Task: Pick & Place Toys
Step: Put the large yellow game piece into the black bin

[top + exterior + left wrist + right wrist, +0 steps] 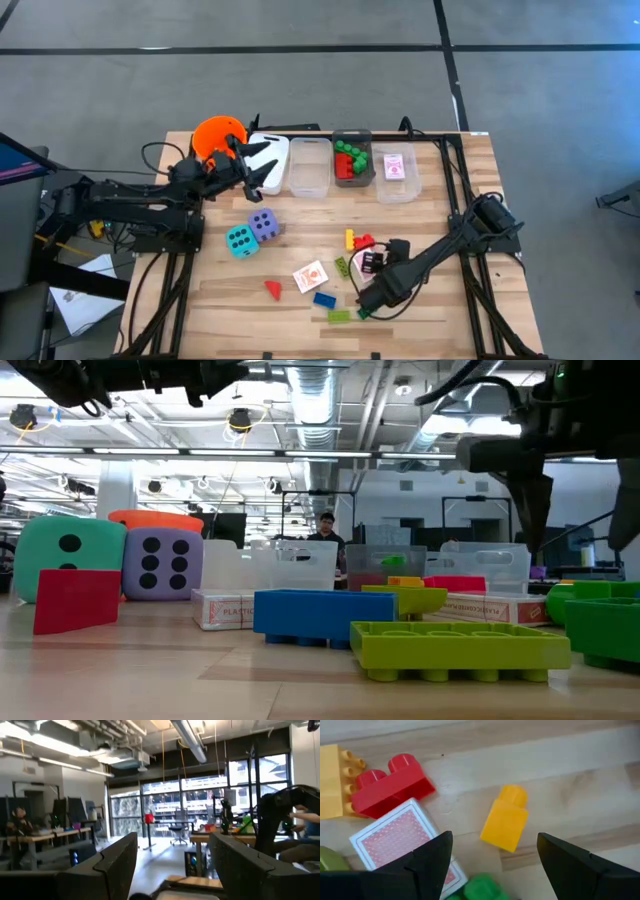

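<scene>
Spread dark fingers of the right gripper [492,865] closest to the lens, straddling a small yellow brick [505,823] lying flat on the table [470,330], empty, nothing pinched; looks lined up as the next pick, with a gap left on each side. Red brick [390,785] and a red-backed playing card [395,840] just beside it, card partly under one finger, so likely snag on descent. Green brick [480,887] also crowding the same finger. Overhead: right gripper [372,297] low over the front-centre clutter, where the loose toys sit: blue brick [324,299], lime brick [339,316], red wedge [273,289], another card [311,276]. Purple die [264,226] and teal die [240,241] touching, well apart from that pile, nearer the left arm. Left gripper [258,162] raised at the back by the orange bucket [215,133] and clear bins [309,166], fingers parted, holding nothing, aimed out into the room; probably parked clear of the sorting row. One bin already holding green and red bricks [350,158], another a card deck [397,166]; sorting by kind, partly done.
</scene>
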{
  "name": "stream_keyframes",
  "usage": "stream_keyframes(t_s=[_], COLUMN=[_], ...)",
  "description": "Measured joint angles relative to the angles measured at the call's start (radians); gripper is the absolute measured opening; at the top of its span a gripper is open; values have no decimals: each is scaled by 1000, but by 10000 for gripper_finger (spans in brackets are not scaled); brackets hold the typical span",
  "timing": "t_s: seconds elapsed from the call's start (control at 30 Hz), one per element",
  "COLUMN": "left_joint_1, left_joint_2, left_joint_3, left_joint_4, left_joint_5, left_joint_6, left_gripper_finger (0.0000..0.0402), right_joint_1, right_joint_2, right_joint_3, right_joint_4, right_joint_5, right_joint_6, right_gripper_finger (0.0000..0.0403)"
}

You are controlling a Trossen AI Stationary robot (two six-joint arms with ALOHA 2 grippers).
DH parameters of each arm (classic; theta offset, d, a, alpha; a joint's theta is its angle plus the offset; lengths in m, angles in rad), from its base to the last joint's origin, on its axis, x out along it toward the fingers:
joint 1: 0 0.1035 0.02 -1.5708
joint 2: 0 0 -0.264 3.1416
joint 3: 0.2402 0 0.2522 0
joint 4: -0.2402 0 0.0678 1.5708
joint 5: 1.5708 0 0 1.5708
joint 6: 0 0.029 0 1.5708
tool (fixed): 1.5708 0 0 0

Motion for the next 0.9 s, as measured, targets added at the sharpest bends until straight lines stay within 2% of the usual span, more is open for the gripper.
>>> stream_keyframes(t_s=[0.37,0.53,0.9], left_joint_1=[0,0,0], left_joint_2=[0,0,0], left_joint_3=[0,0,0], left_joint_4=[14,-2,-34], left_joint_5=[0,0,1], left_joint_6=[121,123,123], left_gripper_finger=[237,237,237], right_joint_1=[-69,-66,-69], right_joint_2=[1,1,1], right_joint_3=[0,-25,-170], right_joint_4=[-5,6,212], right_joint_5=[-28,-87,-121], right_joint_6=[10,26,35], right_gripper_finger=[286,286,286])
